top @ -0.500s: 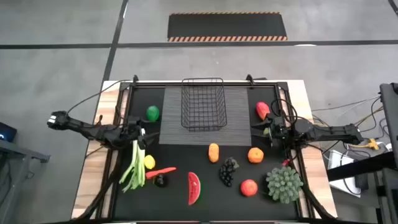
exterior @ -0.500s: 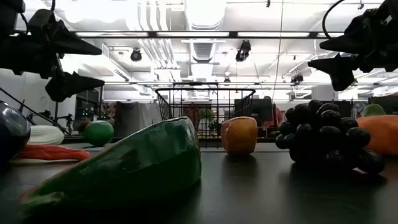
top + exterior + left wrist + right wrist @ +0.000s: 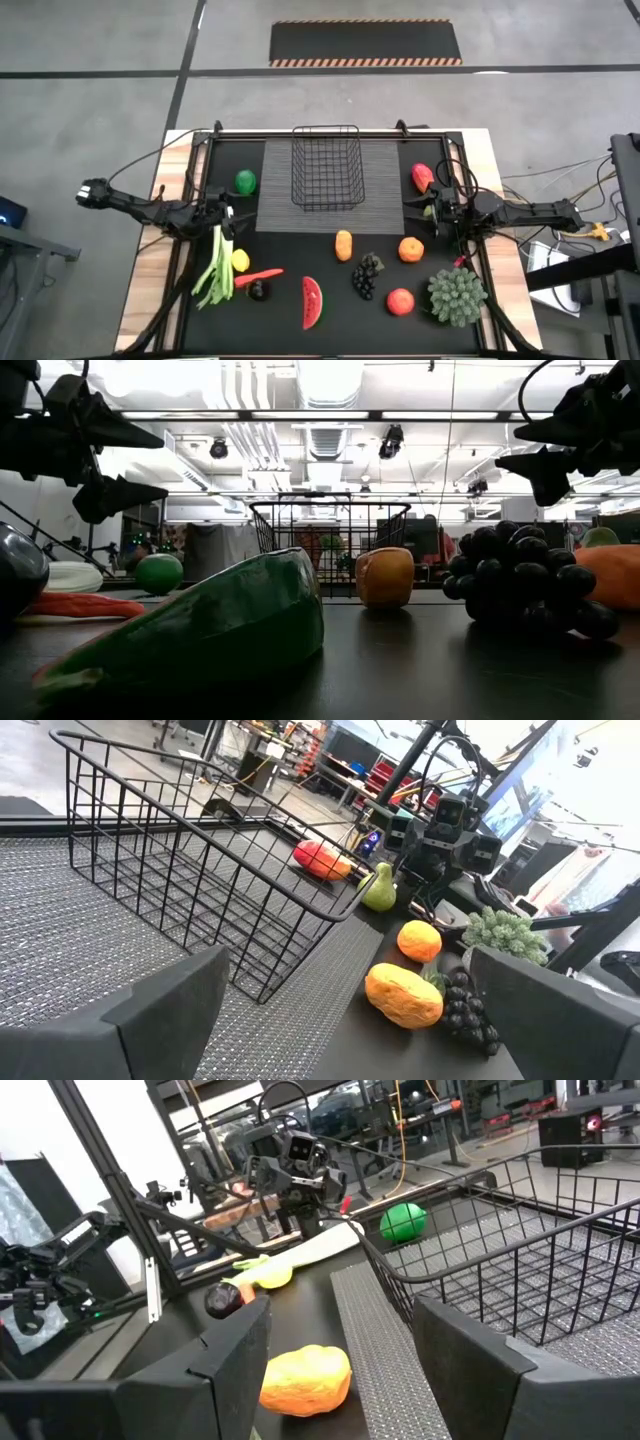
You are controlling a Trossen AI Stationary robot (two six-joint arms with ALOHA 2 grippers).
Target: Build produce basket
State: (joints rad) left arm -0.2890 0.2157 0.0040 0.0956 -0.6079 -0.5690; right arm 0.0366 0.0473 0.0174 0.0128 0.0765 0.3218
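The black wire basket (image 3: 325, 168) stands empty on the grey ribbed mat (image 3: 380, 205) at the table's far middle. Produce lies loose on the black top: a lime (image 3: 245, 182), a leek (image 3: 214, 264), a lemon (image 3: 241, 260), a chili (image 3: 264, 273), a watermelon slice (image 3: 312, 301), a yellow-orange fruit (image 3: 344, 245), dark grapes (image 3: 367, 275), an orange (image 3: 411, 249) and a red apple (image 3: 400, 301). My left gripper (image 3: 235, 215) hangs open above the mat's left edge. My right gripper (image 3: 425, 211) hangs open above the mat's right edge. Both are empty and face each other.
A bushy green vegetable (image 3: 456, 295) sits at the near right corner. A red fruit (image 3: 422, 177) and a green pear (image 3: 379, 890) lie to the basket's right. A small dark fruit (image 3: 258, 291) rests beside the chili. Wooden table edges (image 3: 165, 250) flank the black top.
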